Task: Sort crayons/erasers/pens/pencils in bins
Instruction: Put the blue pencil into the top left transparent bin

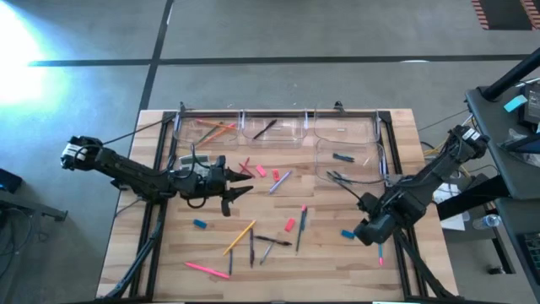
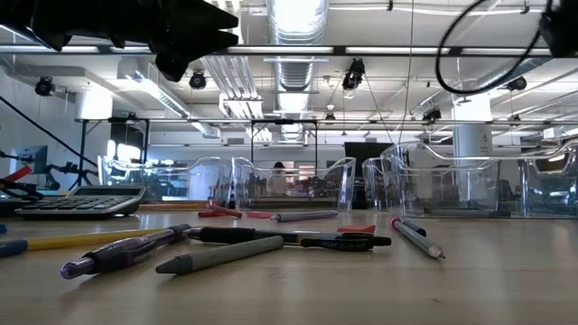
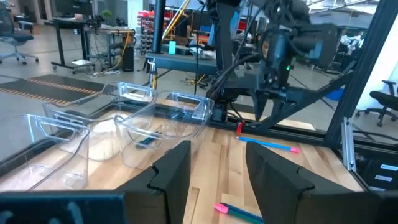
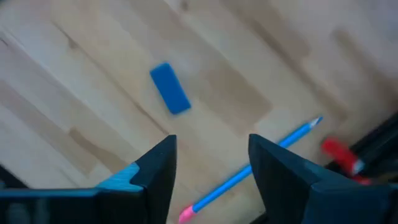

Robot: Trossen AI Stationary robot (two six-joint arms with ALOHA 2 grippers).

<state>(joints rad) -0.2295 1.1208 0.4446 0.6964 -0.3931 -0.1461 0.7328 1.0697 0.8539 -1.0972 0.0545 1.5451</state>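
Right gripper (image 4: 210, 167) hangs over the table's right front area, at about 4 o'clock from the table centre in the high view, its jaws apart and empty. Below it lie a blue pencil (image 4: 261, 160) with a pink end and, just beyond, a blue eraser (image 4: 170, 88); a red-tipped stick (image 4: 341, 155) lies close against the dark frame rail (image 4: 379, 146). Risk noted: the blue pencil lies slantwise to the jaw line and passes partly under one finger, so a straight descent could pin or roll it rather than trap it; it may skid toward the rail. Risk also of snagging the red-tipped stick beside it. The table's right edge is near at 3 o'clock, leaving little room for a wide swing on that side. Left gripper (image 1: 232, 187) waits at about 9 o'clock from centre, fingers parted, nothing between them. The bins (image 1: 275, 128) stand in a row along the far edge at 12 o'clock, with one more bin (image 1: 321, 145) at about 2 o'clock, closest to the right arm; several already hold sticks. Pens (image 2: 287, 239) and pencils (image 1: 239, 237) lie scattered across the front middle, pink erasers (image 1: 290, 225) among them; a low sweep through there would scatter them. A calculator (image 2: 79, 200) sits on the left side. Open board remains between the right gripper and the nearest bin.
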